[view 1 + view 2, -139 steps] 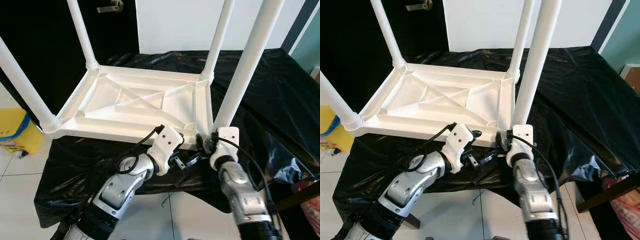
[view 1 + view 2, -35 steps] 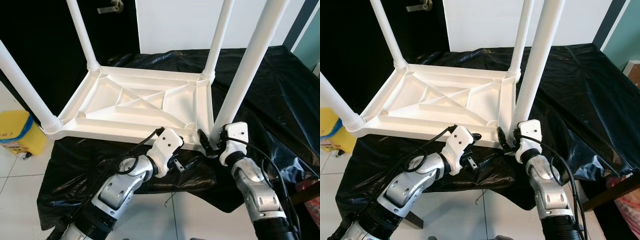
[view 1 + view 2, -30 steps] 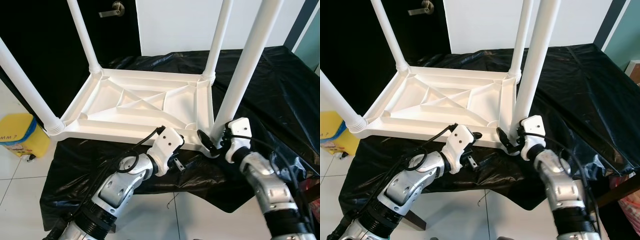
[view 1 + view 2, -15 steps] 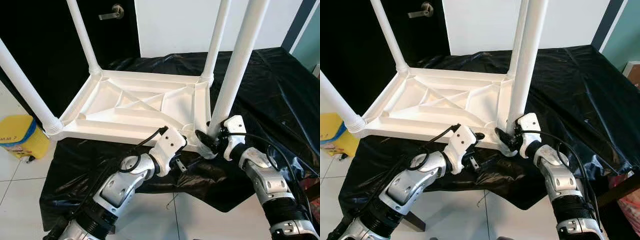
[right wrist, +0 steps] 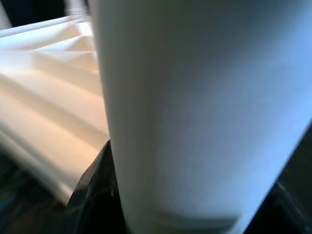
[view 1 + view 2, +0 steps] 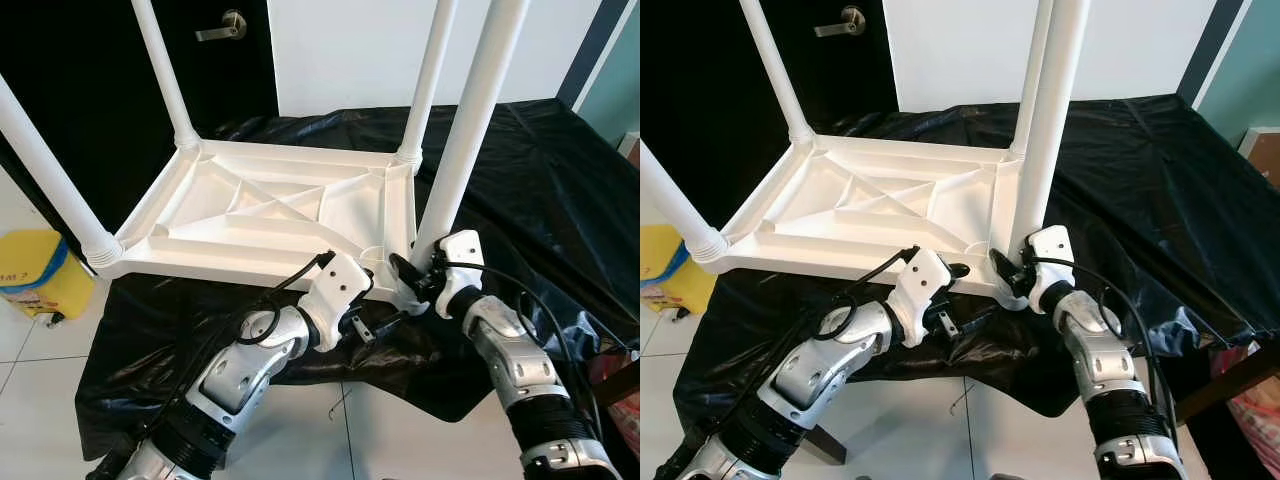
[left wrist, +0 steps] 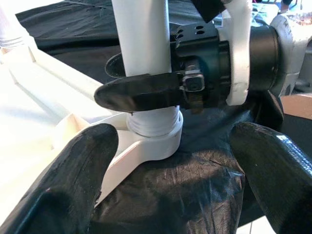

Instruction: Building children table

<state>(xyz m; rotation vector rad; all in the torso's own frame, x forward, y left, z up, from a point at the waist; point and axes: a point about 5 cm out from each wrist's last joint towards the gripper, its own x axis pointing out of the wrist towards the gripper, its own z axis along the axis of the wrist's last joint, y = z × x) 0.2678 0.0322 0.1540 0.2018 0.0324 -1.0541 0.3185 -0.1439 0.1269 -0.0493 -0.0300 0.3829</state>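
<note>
Inverted white table (image 6: 270, 215) on black-covered surface (image 6: 540, 170). Right gripper (image 6: 415, 283) jaws clamped round near-corner leg (image 6: 462, 130) base; left gripper (image 6: 362, 325) jaws spread wide, empty, just beside.

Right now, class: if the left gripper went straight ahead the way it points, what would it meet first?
Most likely the near table leg at its socket, where the right gripper is clamped. The left gripper points at that corner with fingers open; exact depth is unclear.
</note>
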